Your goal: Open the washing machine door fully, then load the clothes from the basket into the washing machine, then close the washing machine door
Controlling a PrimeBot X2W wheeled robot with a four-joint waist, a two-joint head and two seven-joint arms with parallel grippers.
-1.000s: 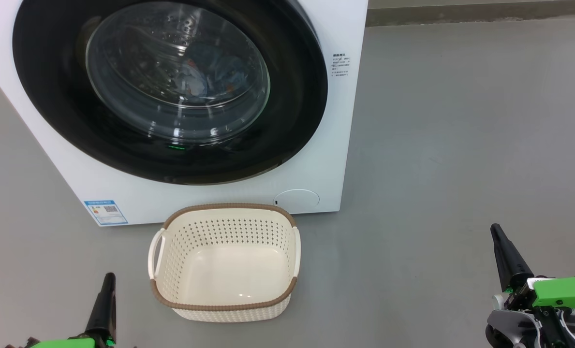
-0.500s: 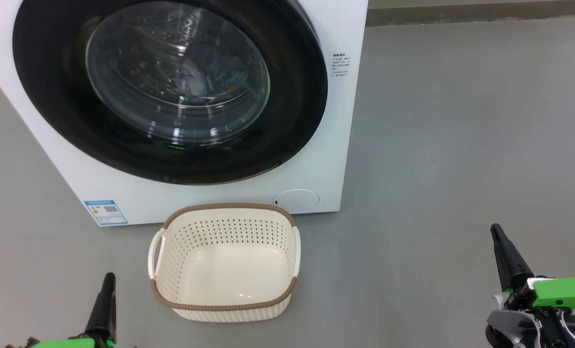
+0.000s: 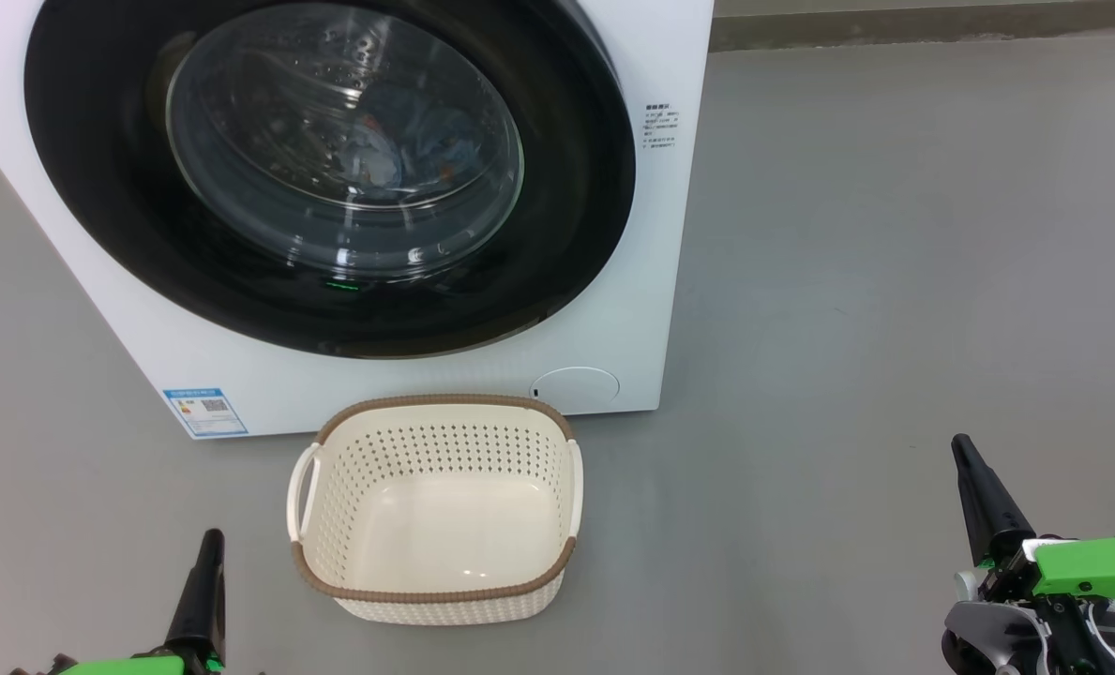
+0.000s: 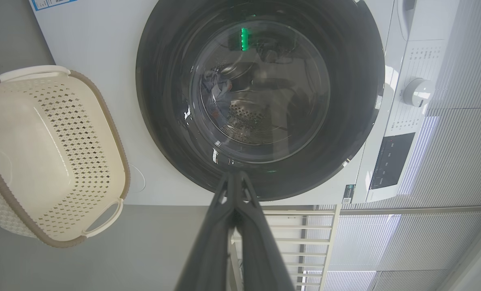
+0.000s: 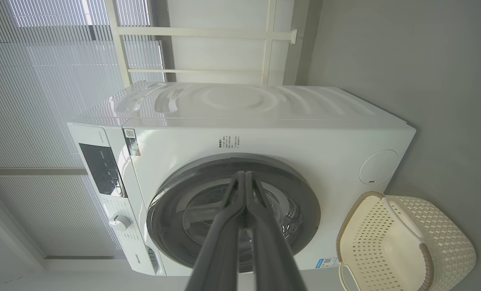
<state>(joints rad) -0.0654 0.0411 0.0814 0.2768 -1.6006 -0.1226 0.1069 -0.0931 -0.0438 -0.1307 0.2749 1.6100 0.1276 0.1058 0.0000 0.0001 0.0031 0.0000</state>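
The washing machine door sat flush against the front of the washing machine, and the clothes lay inside the drum, a blue-grey heap seen through the glass bowl. The basket stood bare on the floor, just in front of the machine's lower edge. By that layout the task looked finished. The left gripper hung low beside the basket's left handle with its fingers pressed together on nothing. The right gripper was well off to the right over open floor, likewise closed and carrying nothing. If the door needed handling again, it would probably be stiff and fairly heavy, swinging on a hinge. Its glossy black rim looked slippery, so a fingertip hooked behind the outer edge would likely serve better than a pinch. No handle recess could be made out. The garments would be limp and light, and the basket light enough to skid if nudged
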